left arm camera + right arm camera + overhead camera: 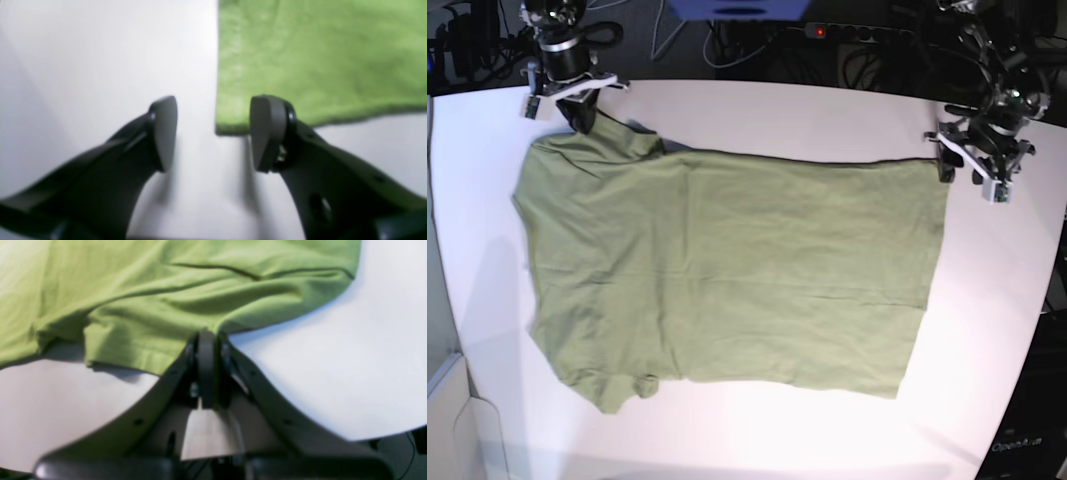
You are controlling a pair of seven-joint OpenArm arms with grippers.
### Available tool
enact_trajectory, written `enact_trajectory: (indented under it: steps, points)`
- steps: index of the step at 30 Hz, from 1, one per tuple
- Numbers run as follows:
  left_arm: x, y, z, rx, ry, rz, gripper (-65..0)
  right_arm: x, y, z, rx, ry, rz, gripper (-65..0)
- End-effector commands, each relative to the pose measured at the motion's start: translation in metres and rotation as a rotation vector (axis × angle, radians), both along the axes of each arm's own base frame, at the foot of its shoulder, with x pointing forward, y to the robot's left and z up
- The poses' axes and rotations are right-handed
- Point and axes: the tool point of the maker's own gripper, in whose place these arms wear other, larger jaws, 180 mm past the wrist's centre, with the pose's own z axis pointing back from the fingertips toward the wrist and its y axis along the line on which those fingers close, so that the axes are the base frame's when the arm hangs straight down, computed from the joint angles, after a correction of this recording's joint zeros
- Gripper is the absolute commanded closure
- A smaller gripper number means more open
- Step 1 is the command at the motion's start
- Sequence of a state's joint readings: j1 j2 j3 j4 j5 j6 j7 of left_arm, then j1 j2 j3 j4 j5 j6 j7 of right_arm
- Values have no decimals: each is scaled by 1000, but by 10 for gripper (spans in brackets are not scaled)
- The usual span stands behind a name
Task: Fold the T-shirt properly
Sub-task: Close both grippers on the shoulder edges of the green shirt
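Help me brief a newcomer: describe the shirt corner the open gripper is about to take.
On the white table lies a green T-shirt. Follow its straight hem to the base view's upper right corner, beside the open left gripper. The right gripper pinches the sleeve end.

One T-shirt (727, 270), olive green, spread across one white table (827, 120). Two sleeves counted on it in the base view, one at the far corner, one at the near edge. Two grippers: the left gripper (213, 133) with two dark pads (165, 131) held apart at the hem corner, the right gripper (206, 340) with its two fingers pressed together on the fabric. One red indicator light (820, 31) seen among the cables behind the table.
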State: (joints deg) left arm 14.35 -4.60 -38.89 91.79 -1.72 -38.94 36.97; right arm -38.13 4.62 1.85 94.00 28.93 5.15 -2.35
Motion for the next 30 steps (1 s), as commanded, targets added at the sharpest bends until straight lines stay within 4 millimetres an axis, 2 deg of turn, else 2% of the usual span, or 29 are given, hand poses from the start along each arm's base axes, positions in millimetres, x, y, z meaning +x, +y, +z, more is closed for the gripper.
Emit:
enact_trajectory:
  steps: [1,6,13,17,24,27,30]
  points:
    - [4,3,2,-7,-18,3,-337,-3,0,0,-3,9,12,-12]
    - [3,1,-12,-41,11,17,-336,-3,0,0,-3,10,13,-12]
    - [-1,-2,-19,-57,30,17,-335,-3,0,0,-4,11,16,-12]
    - [-8,-11,-30,-87,55,25,-335,-3,0,0,-4,11,16,-12]
    - [-15,-20,-36,-108,71,25,-331,-3,0,0,-4,11,16,-12]
    - [-17,-34,-40,-120,88,-27,-276,-3,0,0,-4,11,16,-12]
    - [-24,-38,-45,-119,136,-38,-194,-3,0,0,-4,11,16,-12]
